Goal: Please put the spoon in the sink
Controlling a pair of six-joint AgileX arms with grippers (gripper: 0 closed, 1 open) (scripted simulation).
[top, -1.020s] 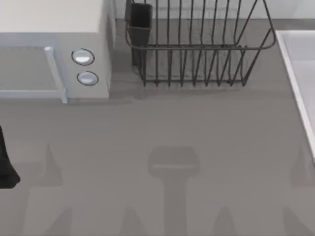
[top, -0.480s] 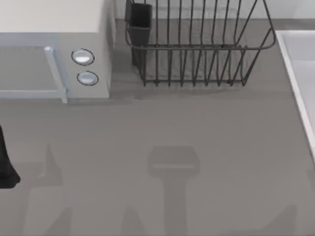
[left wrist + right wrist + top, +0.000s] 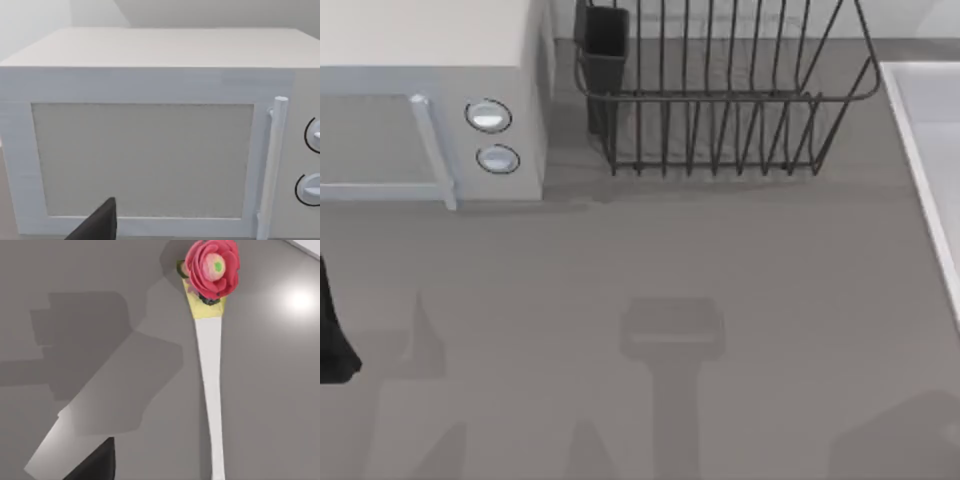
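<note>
A white microwave (image 3: pixel 430 100) sits at the counter's (image 3: pixel 650 260) far left corner, its door closed, a pale vertical handle (image 3: pixel 432 150) beside two round knobs (image 3: pixel 488 116) (one stacked nearer than the other). To its right, along the far edge, stands a black wire dish rack (image 3: pixel 720 95) with a dark cup-like holder (image 3: pixel 606 40) at its left end. The grey counter carries soft shadows.
</note>
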